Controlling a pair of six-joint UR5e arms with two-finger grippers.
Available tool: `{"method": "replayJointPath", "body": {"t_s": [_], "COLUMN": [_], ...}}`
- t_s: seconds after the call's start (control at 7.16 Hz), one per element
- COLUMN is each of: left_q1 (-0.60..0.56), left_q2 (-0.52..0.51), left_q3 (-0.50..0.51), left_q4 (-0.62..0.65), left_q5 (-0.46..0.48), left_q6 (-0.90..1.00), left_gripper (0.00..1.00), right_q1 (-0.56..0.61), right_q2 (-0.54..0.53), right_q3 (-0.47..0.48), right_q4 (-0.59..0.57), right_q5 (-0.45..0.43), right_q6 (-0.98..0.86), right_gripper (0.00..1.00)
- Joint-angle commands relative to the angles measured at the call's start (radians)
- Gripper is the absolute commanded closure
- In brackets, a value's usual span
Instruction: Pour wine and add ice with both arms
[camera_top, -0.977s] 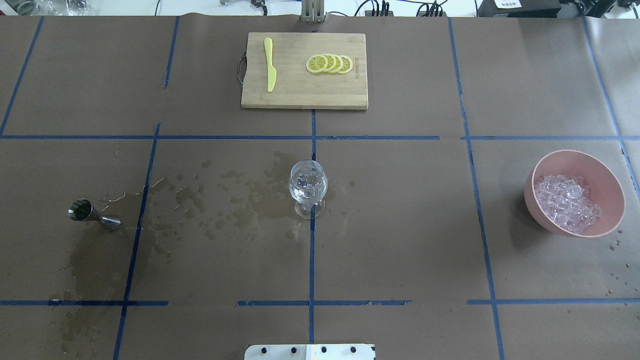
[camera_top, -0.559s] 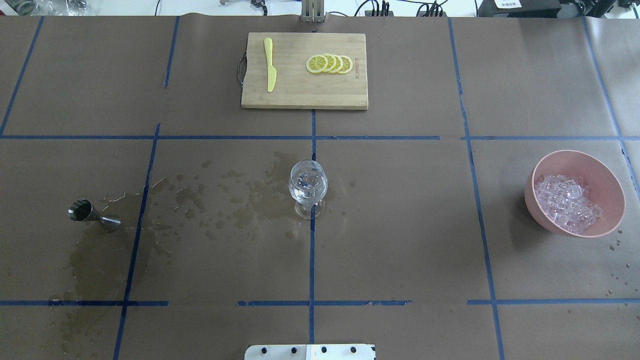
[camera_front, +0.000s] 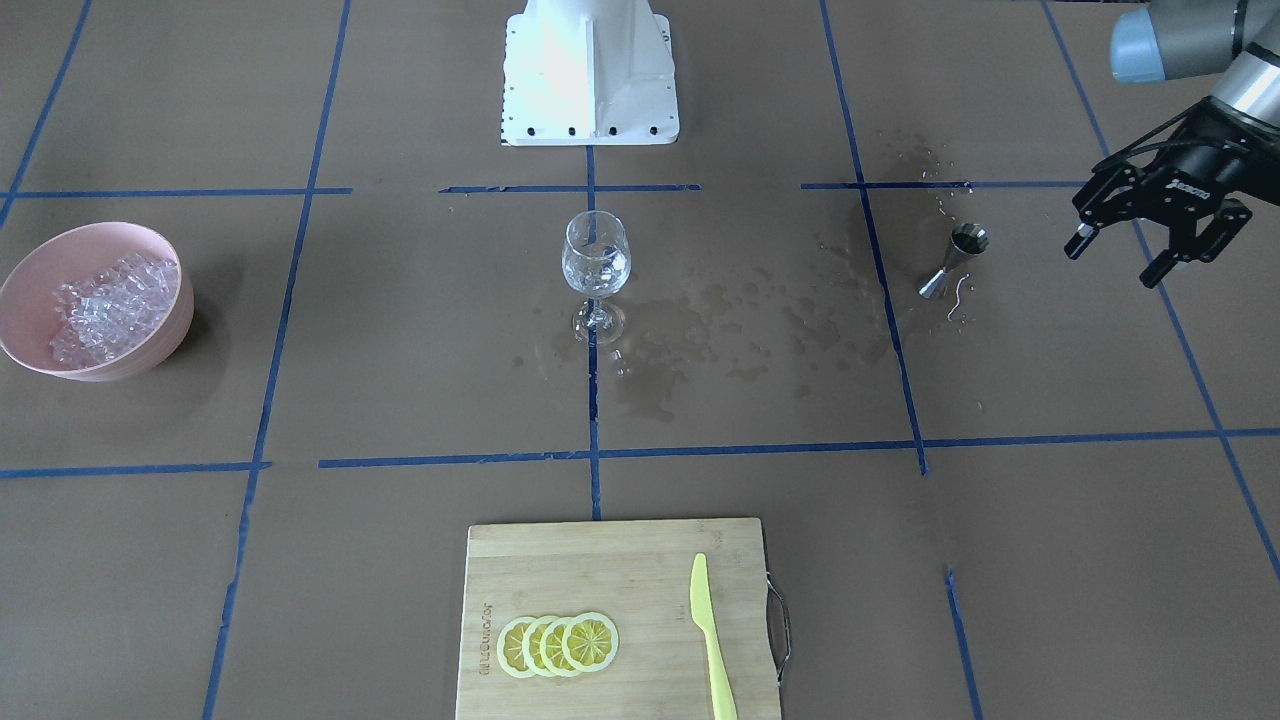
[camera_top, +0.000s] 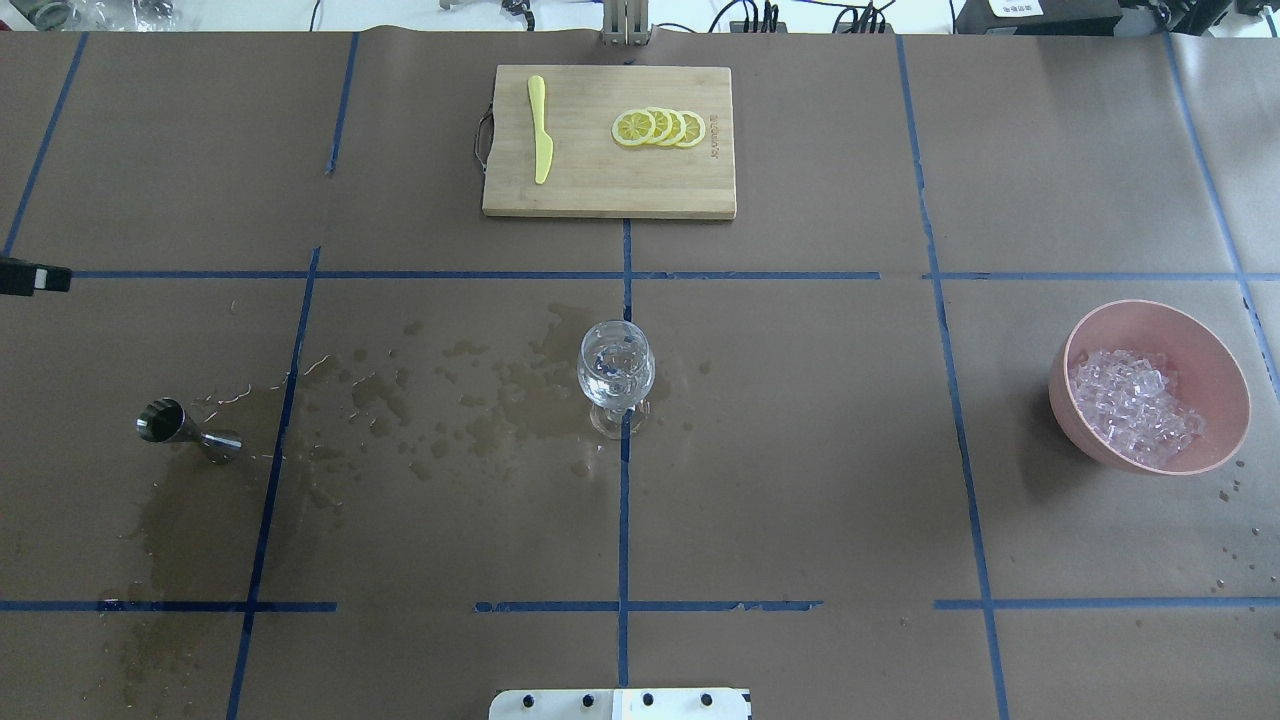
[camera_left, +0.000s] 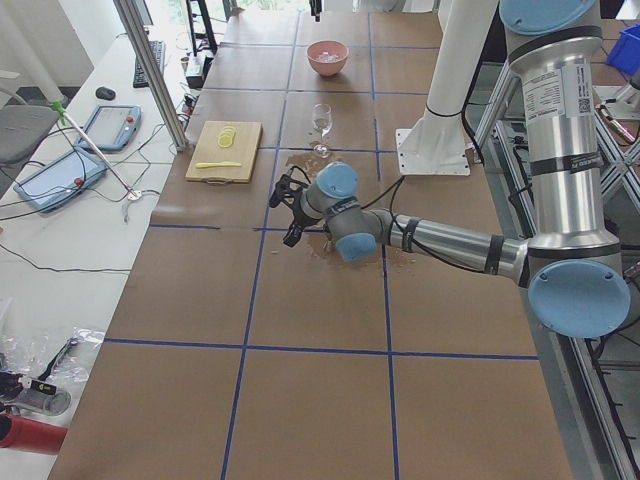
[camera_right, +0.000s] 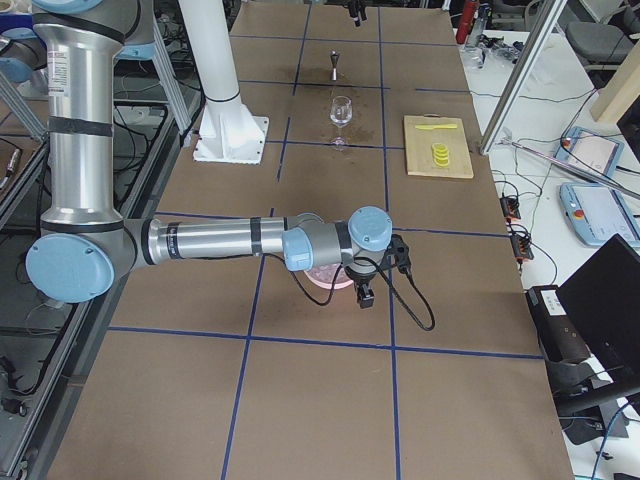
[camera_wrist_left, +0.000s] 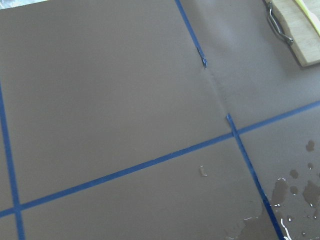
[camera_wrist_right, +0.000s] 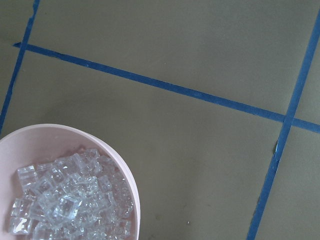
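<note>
A clear stemmed wine glass (camera_top: 616, 365) stands at the table's middle and also shows in the front view (camera_front: 596, 255); I cannot make out wine in it. A steel jigger (camera_top: 170, 425) stands to the left among wet stains. Ice cubes (camera_top: 1135, 405) fill a pink bowl (camera_top: 1215, 350) at the right. My left gripper (camera_front: 1115, 262) is open and empty, raised beyond the jigger (camera_front: 955, 258); one fingertip (camera_top: 35, 277) shows overhead. My right gripper (camera_right: 368, 290) hovers by the bowl (camera_wrist_right: 120, 165); it is open.
A wooden cutting board (camera_top: 690, 190) at the far middle holds a yellow knife (camera_top: 540, 130) and lemon slices (camera_top: 660, 127). Wet stains (camera_top: 470, 400) spread between jigger and glass. The white base block (camera_front: 590, 70) is at the near edge.
A fingertip of my left gripper has come into the overhead view at the left edge. Glass, jigger and bowl have not moved.
</note>
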Motion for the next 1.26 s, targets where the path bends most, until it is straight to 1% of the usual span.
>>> {"method": "replayJointPath", "body": {"t_s": [0.0,0.14,0.28,0.42,0.56,0.7,0.84,0.98,1.12], "left_q1": [0.175,0.274,0.419,0.597,0.705,0.746,0.802,0.85,0.872], "left_q2": [0.13,0.164,0.165,0.168,0.171,0.174,0.174,0.172,0.16], "left_q3": [-0.003,-0.003,-0.001,-0.001,-0.001,0.002,0.009,0.069,0.087], "left_q4": [-0.252,-0.296,-0.31,-0.309,-0.309,-0.31,-0.309,-0.312,-0.313], "left_q5": [0.273,0.443,0.632,0.89,1.046,1.124,1.234,1.317,1.356], "left_q6": [-0.066,-0.094,-0.193,-0.235,-0.238,-0.238,-0.238,-0.241,-0.252], "left_gripper": [0.01,0.02,0.01,0.01,0.01,0.01,0.01,0.01,0.01], "right_q1": [-0.004,-0.004,-0.004,-0.007,-0.008,-0.013,-0.013,-0.013,-0.013], "right_q2": [0.0,0.0,0.0,0.0,0.0,0.0,0.0,0.0,0.0], "right_q3": [0.002,0.002,0.002,0.003,0.002,0.002,0.002,0.003,0.003], "right_q4": [0.0,0.0,0.0,0.0,0.0,0.0,0.0,0.0,0.0], "right_q5": [0.005,0.005,0.005,0.005,0.003,0.003,0.003,0.003,0.003], "right_q6": [0.002,0.006,0.027,0.034,0.032,0.034,0.034,0.034,0.034], "right_gripper": [0.0,0.0,0.0,0.0,0.0,0.0,0.0,0.0,0.0]}}
